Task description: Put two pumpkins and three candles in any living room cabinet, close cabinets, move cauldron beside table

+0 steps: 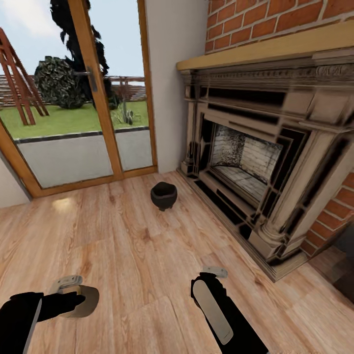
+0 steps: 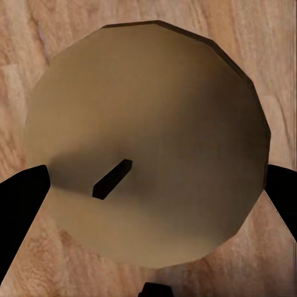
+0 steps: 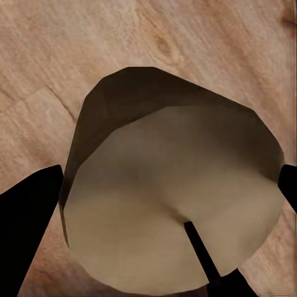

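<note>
The black cauldron (image 1: 163,195) stands upright on the wooden floor, just in front of the fireplace's left corner. My left gripper (image 1: 73,294) hangs low at the near left, shut on a tan candle (image 1: 88,301). The left wrist view looks down on that candle (image 2: 148,136) and its dark wick, with a black finger on each side of it (image 2: 18,216). My right gripper (image 1: 215,272) is at the near centre-right. In the right wrist view a second tan candle (image 3: 173,204) sits tilted between its fingers (image 3: 28,216). The pumpkins, cabinet and table are out of view.
A large stone fireplace (image 1: 255,162) with a raised hearth edge fills the right side under a brick wall (image 1: 275,19). A wood-framed glass door (image 1: 73,113) to the garden stands at the back left. Wooden floor (image 1: 132,246) lies between me and the cauldron.
</note>
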Available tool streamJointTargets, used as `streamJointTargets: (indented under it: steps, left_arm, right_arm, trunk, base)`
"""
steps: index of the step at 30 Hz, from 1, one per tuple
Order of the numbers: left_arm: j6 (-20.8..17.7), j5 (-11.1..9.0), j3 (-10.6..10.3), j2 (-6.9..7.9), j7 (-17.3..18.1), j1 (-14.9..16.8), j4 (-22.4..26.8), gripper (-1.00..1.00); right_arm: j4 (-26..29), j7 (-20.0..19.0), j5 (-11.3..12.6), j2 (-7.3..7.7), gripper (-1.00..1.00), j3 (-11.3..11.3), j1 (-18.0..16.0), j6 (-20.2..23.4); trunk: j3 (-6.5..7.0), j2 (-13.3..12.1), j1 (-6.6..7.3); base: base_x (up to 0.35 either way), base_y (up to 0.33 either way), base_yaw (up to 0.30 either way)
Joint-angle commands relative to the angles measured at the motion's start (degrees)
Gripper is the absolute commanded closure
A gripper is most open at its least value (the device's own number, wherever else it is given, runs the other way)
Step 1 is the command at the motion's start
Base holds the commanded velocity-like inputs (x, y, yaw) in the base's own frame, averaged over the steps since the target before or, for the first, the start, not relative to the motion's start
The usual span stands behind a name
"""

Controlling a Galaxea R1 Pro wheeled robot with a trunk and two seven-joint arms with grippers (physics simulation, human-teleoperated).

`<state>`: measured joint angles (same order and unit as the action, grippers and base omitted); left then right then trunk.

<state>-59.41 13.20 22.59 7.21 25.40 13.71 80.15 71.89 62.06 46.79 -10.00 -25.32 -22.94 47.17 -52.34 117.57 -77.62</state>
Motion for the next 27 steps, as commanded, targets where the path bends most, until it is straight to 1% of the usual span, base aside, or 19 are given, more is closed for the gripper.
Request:
streamJointTargets:
  steps: [1, 13, 27]
  left_arm:
    - [-0.01, -0.10, 0.00, 0.00, 0.00, 0.00, 0.00, 1.00]
    - [-0.08, -0.10, 0.00, 0.00, 0.00, 0.00, 0.00, 1.00]
    - [-0.21, -0.11, 0.01, 0.08, 0.00, 0.00, 0.00, 1.00]
  right_arm:
    - [0.00, -0.01, -0.04, 0.00, 1.00, 0.00, 0.00, 0.02]
    - [0.00, -0.01, -0.04, 0.00, 1.00, 0.00, 0.00, 0.02]
    - [0.00, 0.15, -0.04, 0.00, 1.00, 0.00, 0.00, -0.03]
  trunk:
    - [0.19, -0.42, 0.23]
    - [2.39, -5.23, 2.86]
    - [5.33, -10.84, 5.94]
  base:
    - [0.000, 0.000, -0.281]
    - [0.000, 0.000, -0.281]
    - [0.000, 0.000, -0.281]
